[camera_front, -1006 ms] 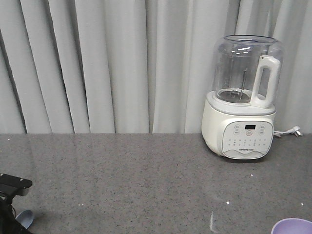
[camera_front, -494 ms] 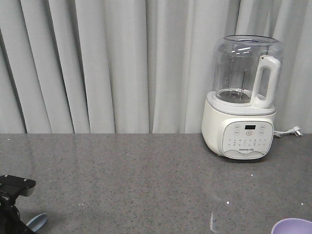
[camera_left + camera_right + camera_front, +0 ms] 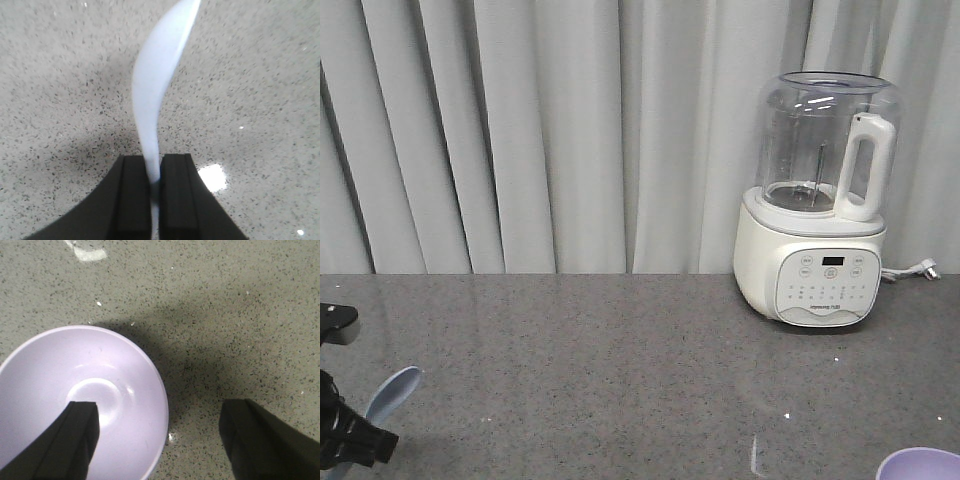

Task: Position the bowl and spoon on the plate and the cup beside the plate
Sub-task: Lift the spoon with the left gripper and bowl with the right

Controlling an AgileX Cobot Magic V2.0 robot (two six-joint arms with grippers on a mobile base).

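My left gripper [image 3: 155, 162] is shut on the handle of the pale blue-white spoon [image 3: 156, 82], holding it above the speckled counter. In the front view the spoon [image 3: 392, 392] points up and right from that gripper [image 3: 355, 440] at the far left edge. The lavender bowl [image 3: 127, 385] stands upright and empty on the counter. My right gripper [image 3: 161, 410] is open above the bowl's right rim, one finger over its inside and the other over the counter. Only the bowl's rim [image 3: 918, 464] shows at the front view's bottom right. The plate and the cup are out of view.
A white blender with a clear jug [image 3: 817, 205] stands at the back right of the grey counter [image 3: 620, 370], its plug and cord [image 3: 912, 270] lying beside it. Grey curtains [image 3: 550, 130] hang behind the counter.
The left gripper has lifted with the spoon. The spoon's scoop has moved up from the bottom edge of the front view and now tilts upward. The bowl has not moved.
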